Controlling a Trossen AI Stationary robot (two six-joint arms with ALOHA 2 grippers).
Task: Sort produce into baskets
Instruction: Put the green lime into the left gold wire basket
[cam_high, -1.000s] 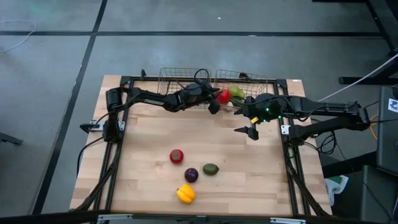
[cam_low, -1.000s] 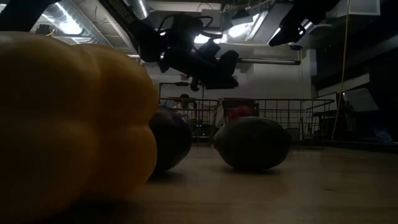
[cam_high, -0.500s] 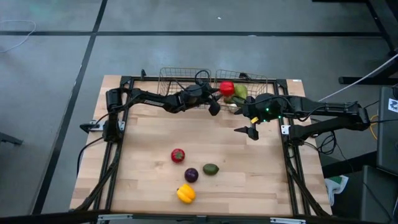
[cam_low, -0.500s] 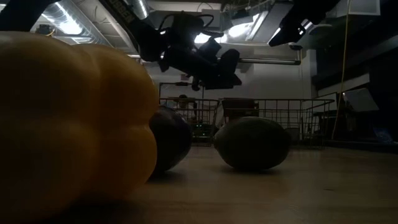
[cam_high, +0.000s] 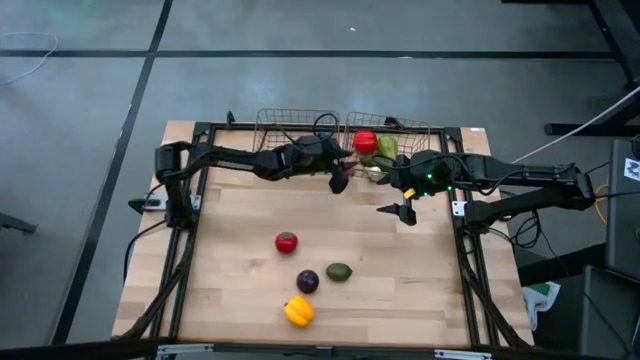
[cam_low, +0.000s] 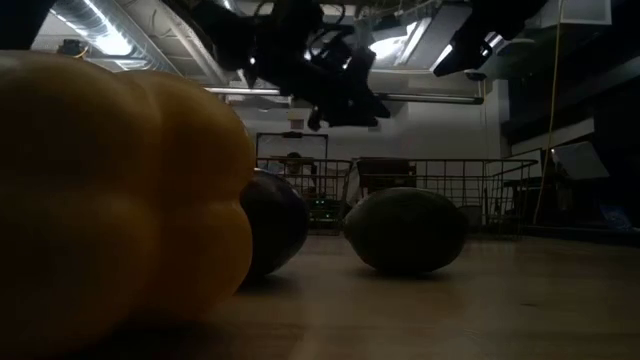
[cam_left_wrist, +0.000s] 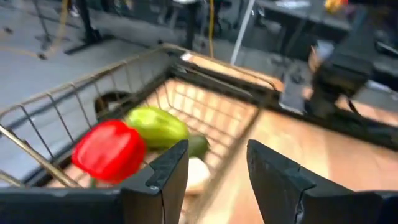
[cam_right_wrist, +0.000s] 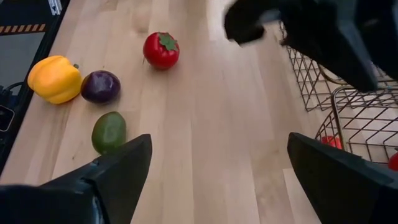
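Red pepper (cam_left_wrist: 109, 151) lies in the basket (cam_left_wrist: 56, 109) just beyond the left hand (cam_left_wrist: 217, 165), fingers apart, empty; looks light, smooth, best gripped across its middle.

Wooden table (cam_high: 230, 240): baskets (cam_high: 296, 124), tomato (cam_high: 287, 242), perhaps avocado (cam_high: 339, 271)

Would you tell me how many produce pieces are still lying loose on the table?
4: red tomato, purple ball, dark green piece and yellow pepper, clustered at the table's near middle.
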